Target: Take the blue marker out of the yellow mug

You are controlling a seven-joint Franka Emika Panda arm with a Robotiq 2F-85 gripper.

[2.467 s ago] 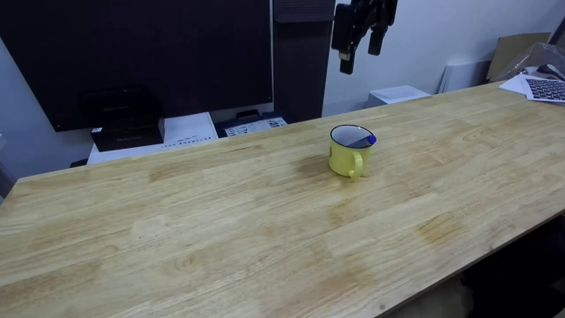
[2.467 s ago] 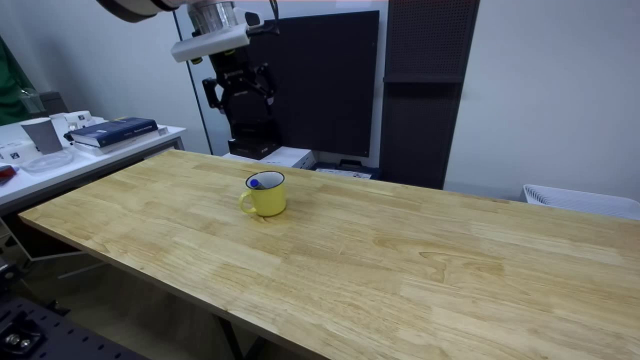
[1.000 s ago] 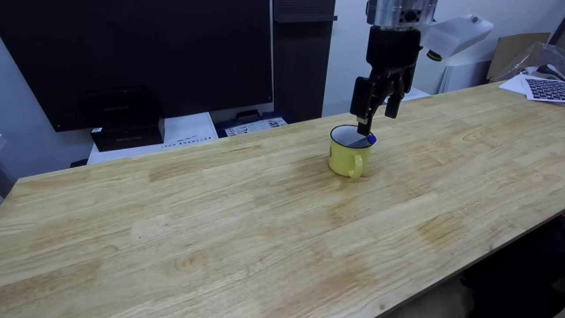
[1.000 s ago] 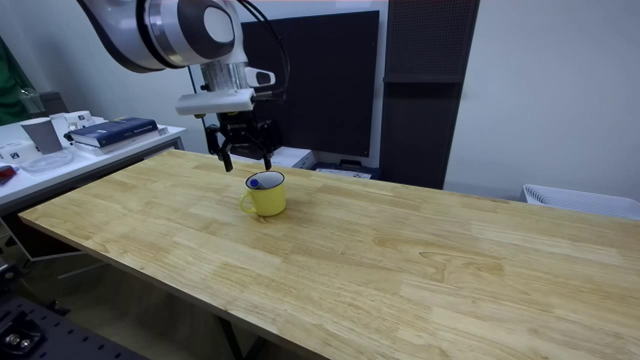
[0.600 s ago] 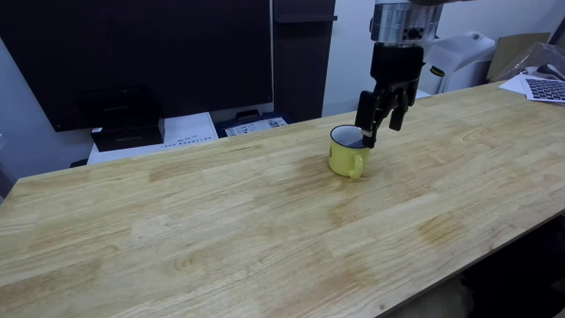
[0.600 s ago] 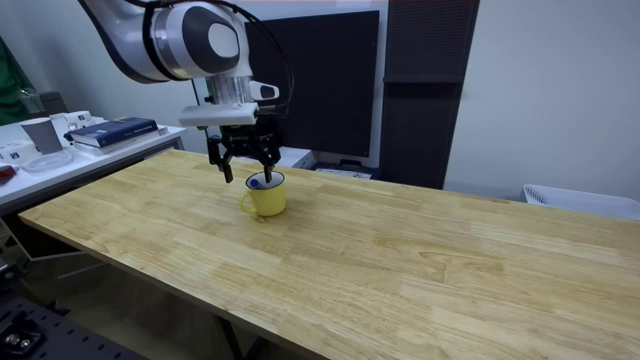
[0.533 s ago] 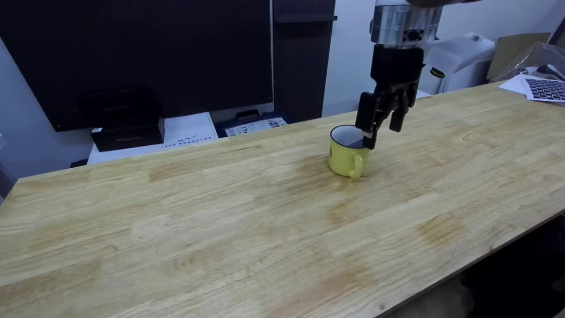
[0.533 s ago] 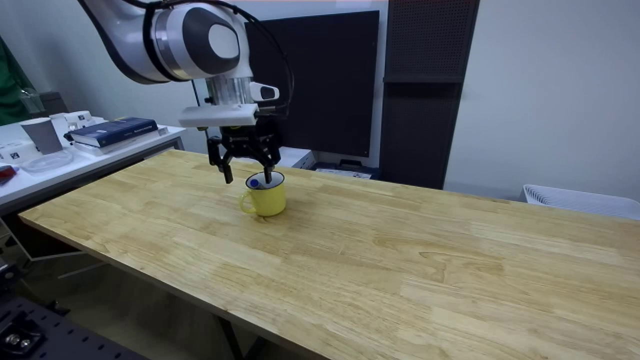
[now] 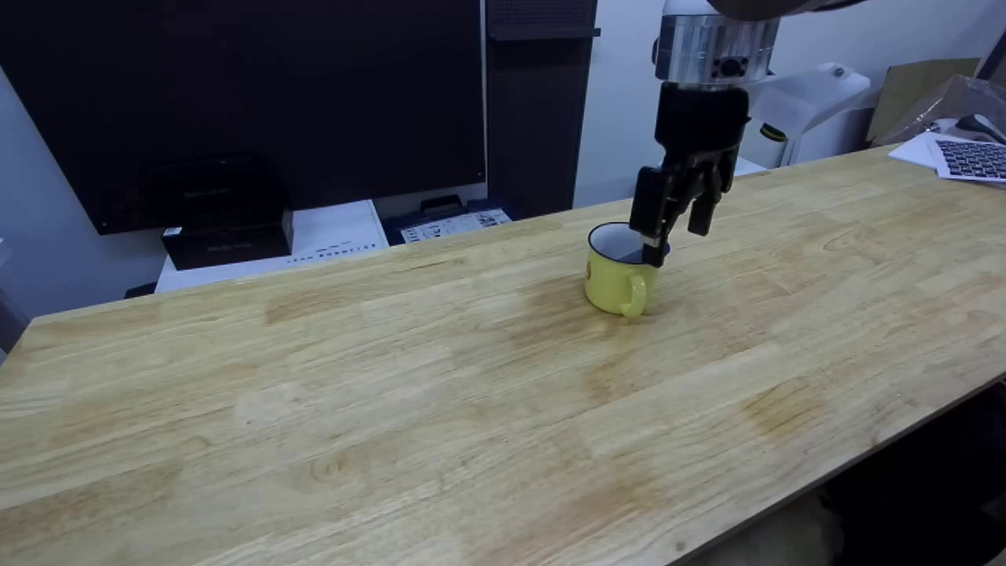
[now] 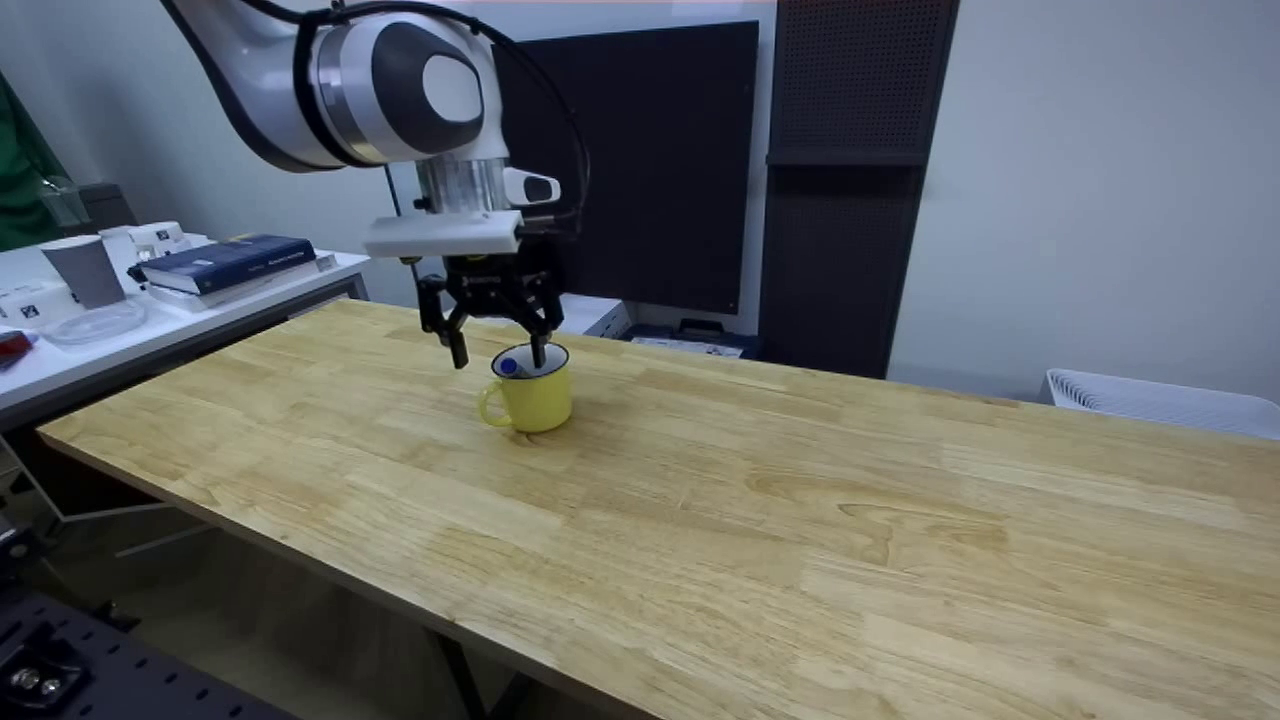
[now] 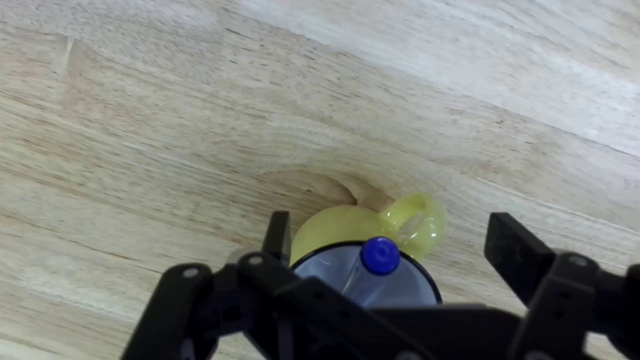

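Observation:
The yellow mug [image 9: 607,284] stands upright on the wooden table; it also shows in an exterior view [image 10: 546,402] and the wrist view [image 11: 332,226]. The blue marker [image 11: 381,256] leans inside it, its blue cap up at the rim near the handle. The cap shows in an exterior view [image 10: 508,367]; in another only a sliver [image 9: 667,248] shows behind a finger. My gripper [image 11: 387,222] is open and points down at rim height. In the wrist view the cap lies about midway between the fingers, touching neither. One finger [image 10: 538,356] overlaps the mug's opening; whether it is inside, I cannot tell.
The wooden table [image 9: 393,409] has its far edge just behind the mug. A side table with a blue book [image 10: 225,262] and a grey cup [image 10: 84,270] stands beyond one end. Papers and a keyboard [image 9: 973,159] lie at the table's far right in an exterior view.
My gripper has come down from well above the mug to its rim, staying open. In the last half second it has shifted only slightly sideways. The mug and marker have not moved.

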